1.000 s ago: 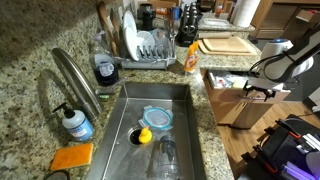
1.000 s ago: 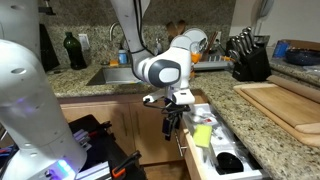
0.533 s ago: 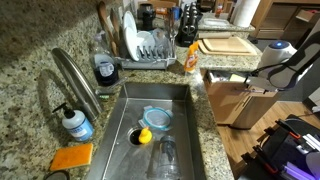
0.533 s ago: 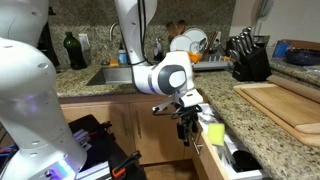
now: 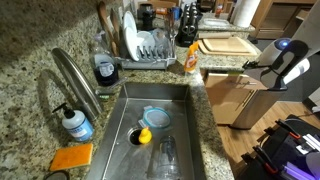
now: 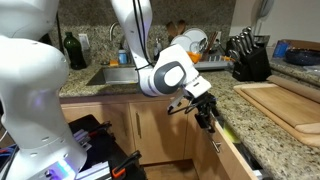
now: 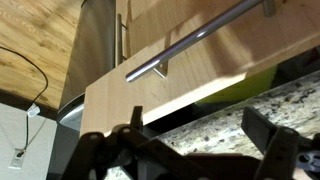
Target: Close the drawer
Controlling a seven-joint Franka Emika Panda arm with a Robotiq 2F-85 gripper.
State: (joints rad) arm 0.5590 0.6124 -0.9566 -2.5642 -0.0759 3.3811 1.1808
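The wooden drawer [image 5: 238,100] under the granite counter stands nearly shut, with only a narrow gap left in both exterior views [image 6: 236,152]. In the wrist view its front panel [image 7: 150,85] with a long metal bar handle [image 7: 195,38] fills the top. A yellow-green item [image 7: 255,82] shows in the gap above the counter edge [image 7: 200,122]. My gripper [image 7: 200,148] is open and empty, its fingers [image 7: 268,128] spread over the counter edge right at the drawer front. It also shows in both exterior views [image 5: 260,70] [image 6: 205,108].
A sink [image 5: 185,150] with a clear, blue-rimmed lid [image 5: 157,118] and a glass lies beside the drawer. A dish rack [image 5: 145,45], a knife block [image 6: 248,62] and a cutting board [image 6: 290,100] stand on the counter. Cabinet doors [image 6: 150,130] are under the sink. Black and red gear [image 5: 295,150] sits on my black table.
The drawer has slid in from wide open to nearly shut. My gripper has moved with its front toward the cabinet and risen to the counter edge.
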